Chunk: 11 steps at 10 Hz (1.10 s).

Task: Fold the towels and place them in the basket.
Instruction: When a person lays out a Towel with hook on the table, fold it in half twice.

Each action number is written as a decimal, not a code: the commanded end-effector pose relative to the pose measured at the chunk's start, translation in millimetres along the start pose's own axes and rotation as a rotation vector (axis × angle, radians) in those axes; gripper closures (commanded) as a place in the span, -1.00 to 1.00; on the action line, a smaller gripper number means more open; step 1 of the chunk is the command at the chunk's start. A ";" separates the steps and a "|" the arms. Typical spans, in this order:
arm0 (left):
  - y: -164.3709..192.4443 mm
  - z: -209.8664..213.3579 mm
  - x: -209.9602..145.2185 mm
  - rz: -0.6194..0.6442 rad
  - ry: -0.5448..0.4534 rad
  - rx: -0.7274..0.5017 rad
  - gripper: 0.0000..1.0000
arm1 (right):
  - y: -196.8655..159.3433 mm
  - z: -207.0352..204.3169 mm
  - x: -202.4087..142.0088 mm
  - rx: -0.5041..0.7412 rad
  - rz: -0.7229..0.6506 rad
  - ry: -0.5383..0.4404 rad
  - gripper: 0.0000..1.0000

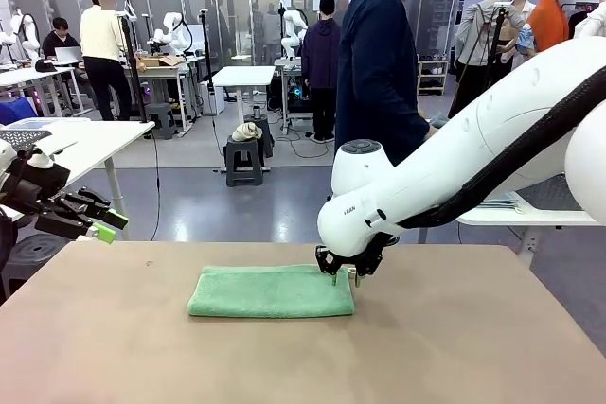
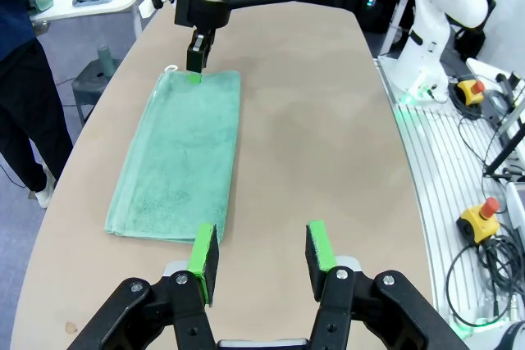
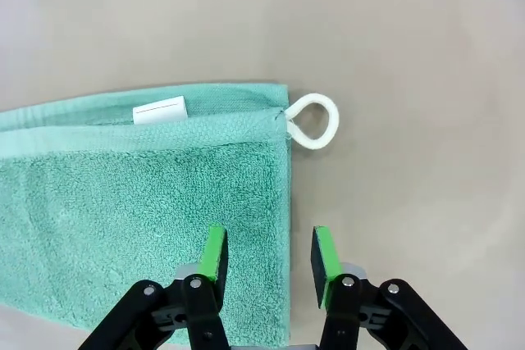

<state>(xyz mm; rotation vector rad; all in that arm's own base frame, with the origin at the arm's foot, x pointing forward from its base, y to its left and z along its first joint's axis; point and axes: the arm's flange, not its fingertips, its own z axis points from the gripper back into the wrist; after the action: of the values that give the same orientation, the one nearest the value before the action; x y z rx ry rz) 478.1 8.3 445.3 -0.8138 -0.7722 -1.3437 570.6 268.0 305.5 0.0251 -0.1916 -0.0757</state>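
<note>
Right gripper over green towel, at its right end
Both grippers stand half-open and empty; the left gripper hangs at the table's left end.

Table: tan matte top with a rounded edge, across the lower half of the front view.
On it: one green towel, folded into a long flat strip, centre frame. White label and white loop at one end.
</note>
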 end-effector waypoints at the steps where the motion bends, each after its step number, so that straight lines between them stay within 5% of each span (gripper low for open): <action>1: 0.3 2.5 0.5 -0.008 -0.008 -0.007 -0.13 | 5.1 -8.8 -2.4 0.021 -0.026 -0.014 -0.07; 4: 0.3 2.5 0.5 -0.008 -0.008 -0.007 -0.13 | 7.8 -17.2 -1.8 0.045 -0.017 -0.002 -0.07; 5: 0.3 2.5 0.5 -0.008 -0.008 -0.007 -0.13 | 7.9 -17.7 -2.2 0.049 -0.020 -0.014 0.33; 6: 0.3 2.5 0.5 -0.008 -0.008 -0.007 -0.13 | 7.9 -17.1 -2.0 0.051 -0.020 -0.010 0.33; 7: 0.3 2.5 0.5 -0.008 -0.008 -0.007 -0.13 | 8.1 -16.7 -1.6 0.051 -0.017 -0.009 0.73; 8: 0.3 2.5 0.5 -0.008 -0.008 -0.007 -0.13 | 8.7 -16.5 -1.3 0.051 -0.021 -0.007 0.45; 9: 0.3 2.5 0.5 -0.008 -0.008 -0.007 -0.13 | 9.0 -16.6 -1.0 0.043 -0.021 -0.008 1.00; 10: 0.3 2.5 0.5 -0.008 -0.008 -0.007 -0.13 | 8.8 -17.2 -0.7 0.027 -0.026 -0.007 0.85; 11: 0.3 2.5 0.5 -0.008 -0.008 -0.007 -0.13 | 8.6 -17.7 -0.5 0.024 -0.024 -0.005 1.00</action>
<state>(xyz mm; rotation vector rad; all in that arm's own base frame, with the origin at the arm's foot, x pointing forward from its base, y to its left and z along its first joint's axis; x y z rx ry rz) 478.1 8.3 445.3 -0.8138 -0.7722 -1.3436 571.8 275.5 293.8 0.0615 -0.1911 -0.0901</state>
